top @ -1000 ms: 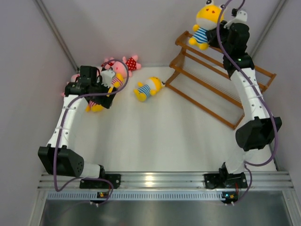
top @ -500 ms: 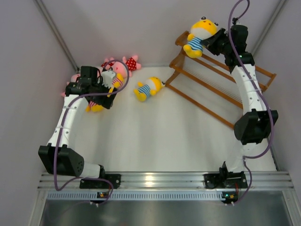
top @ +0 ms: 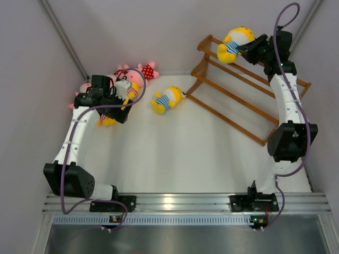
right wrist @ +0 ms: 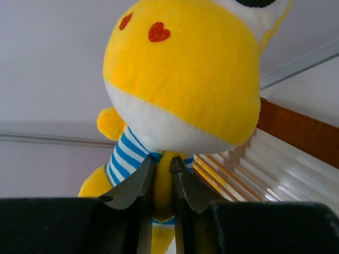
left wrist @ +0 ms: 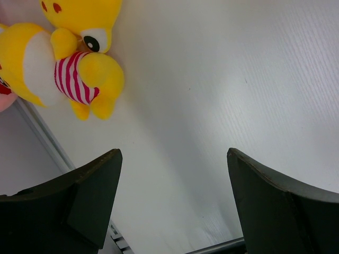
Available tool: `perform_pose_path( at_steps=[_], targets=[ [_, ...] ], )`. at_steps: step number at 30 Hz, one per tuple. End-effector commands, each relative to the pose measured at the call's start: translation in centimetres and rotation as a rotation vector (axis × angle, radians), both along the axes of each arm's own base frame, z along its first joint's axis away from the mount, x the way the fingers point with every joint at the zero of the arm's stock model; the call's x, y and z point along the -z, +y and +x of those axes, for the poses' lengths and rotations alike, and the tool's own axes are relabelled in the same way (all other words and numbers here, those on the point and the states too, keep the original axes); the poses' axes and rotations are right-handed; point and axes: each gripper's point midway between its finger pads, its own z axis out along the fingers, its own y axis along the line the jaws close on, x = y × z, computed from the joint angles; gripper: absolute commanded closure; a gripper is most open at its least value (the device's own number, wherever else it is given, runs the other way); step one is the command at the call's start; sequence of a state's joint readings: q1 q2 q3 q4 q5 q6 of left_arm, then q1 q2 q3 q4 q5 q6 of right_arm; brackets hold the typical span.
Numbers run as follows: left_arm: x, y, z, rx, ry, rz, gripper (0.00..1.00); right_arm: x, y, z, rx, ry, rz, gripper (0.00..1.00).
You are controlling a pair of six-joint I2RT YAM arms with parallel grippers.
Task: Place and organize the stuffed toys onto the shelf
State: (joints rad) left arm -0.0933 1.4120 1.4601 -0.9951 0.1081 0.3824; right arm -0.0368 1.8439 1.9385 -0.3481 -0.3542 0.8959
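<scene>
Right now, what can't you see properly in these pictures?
Top view: the pile of toys is partly under the left arm, so no count.
Right wrist view: the right gripper hides the blue-striped toy's legs.
Left wrist view: the pink-striped toy's face is cut by the left edge.

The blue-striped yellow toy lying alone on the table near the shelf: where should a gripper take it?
Probably the striped torso of the yellow toy, from straight above, closing across the body. It lies flat, its torso is narrower than the round head, and nothing crowds either side.
</scene>
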Motion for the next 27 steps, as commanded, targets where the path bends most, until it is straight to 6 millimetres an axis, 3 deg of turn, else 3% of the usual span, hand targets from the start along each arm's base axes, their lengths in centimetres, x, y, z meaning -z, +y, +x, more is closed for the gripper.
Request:
perform_pose_path(
  at_steps=[1, 8, 15, 16, 19, 27],
  targets=[
    [0.1, -0.2, 0.3, -0.005, -0.005, -0.017, 0.14, -1.2, -1.2, 0.7, 0.019, -0.044, 0.015, 0.83],
    [0.2, -0.3, 0.3, -0.001, -0.003, -0.016, 0.14, 0.6, -2.0, 1.1, 0.030, -0.005, -0.008, 0.81],
    [0.4, -0.5, 0.3, 0.003, 0.005, -0.028, 0.14, 0.5, -2.6, 1.0, 0.045, -0.008, -0.016, 0.57],
    [0.4, -0.5, 0.2, 0.007, 0.003, -0.027, 0.14, 0.2, -2.7, 0.9, 0.045, -0.018, -0.023, 0.48],
    [0.5, -0.5, 0.2, 0.007, 0.007, -0.030, 0.14, -0.2, -2.9, 0.6, 0.051, -0.029, -0.043, 0.38],
    [0.5, -0.8, 0.2, 0.027, 0.007, -0.035, 0.14, -2.6, -3.4, -1.2, 0.068, -0.079, -0.113, 0.21]
  ],
)
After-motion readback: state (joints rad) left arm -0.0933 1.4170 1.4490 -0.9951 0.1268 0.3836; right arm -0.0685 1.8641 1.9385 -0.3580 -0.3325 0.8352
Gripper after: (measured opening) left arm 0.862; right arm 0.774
